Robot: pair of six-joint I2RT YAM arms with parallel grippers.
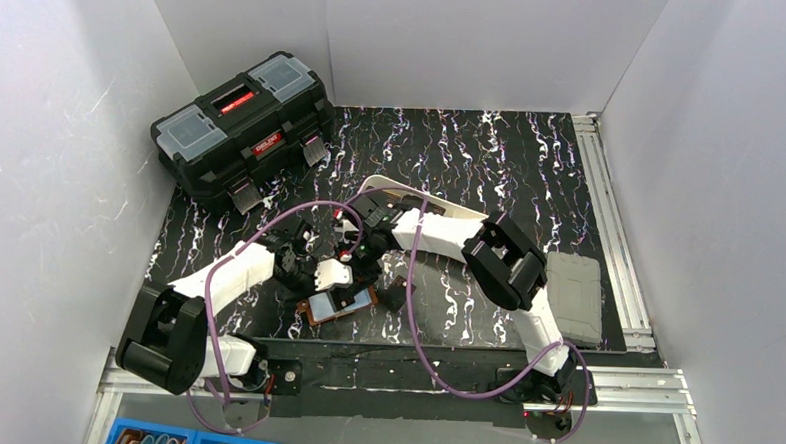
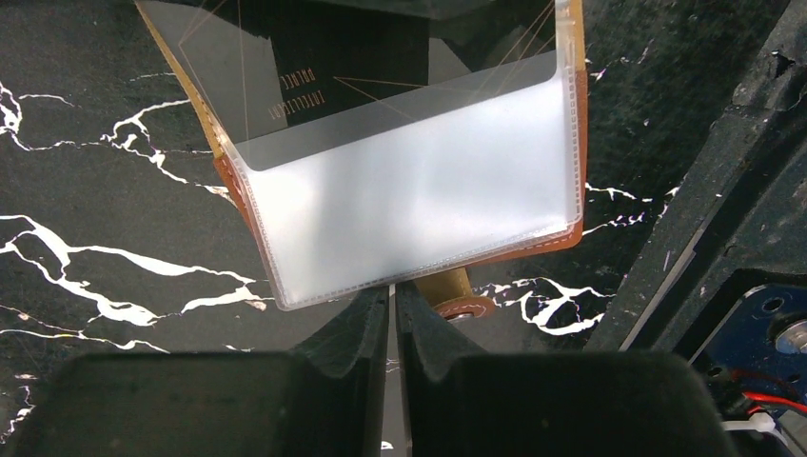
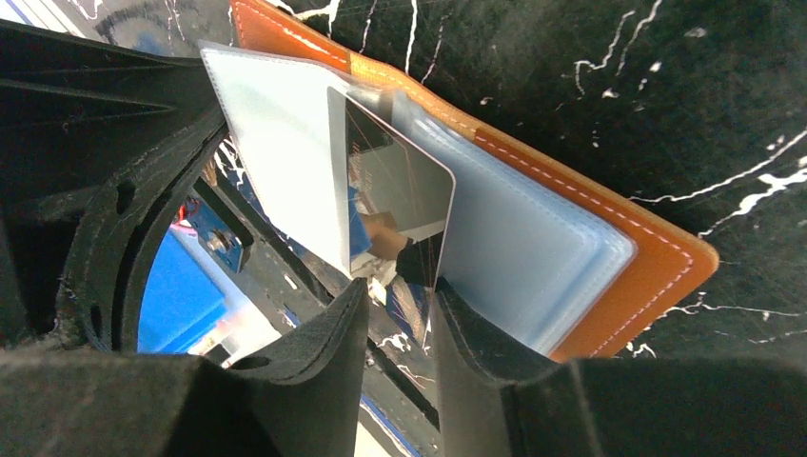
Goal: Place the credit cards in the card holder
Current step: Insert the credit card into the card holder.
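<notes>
Evidently 1 card (image 3: pixel 400 181) sat only partway inside a clear sleeve (image 2: pixel 409 209) of the card holder (image 3: pixel 657 276), open on the bench (image 3: pixel 590 76). With the left pincer (image 2: pixel 392 295) clenched on the sleeve's edge and the right pincer (image 3: pixel 400 290) released, a sagging sleeve could spill the card.

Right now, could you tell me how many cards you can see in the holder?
1: a glossy dark card sits part-way into the holder, just beyond the right gripper. Others may be hidden behind its frosted pockets.
</notes>
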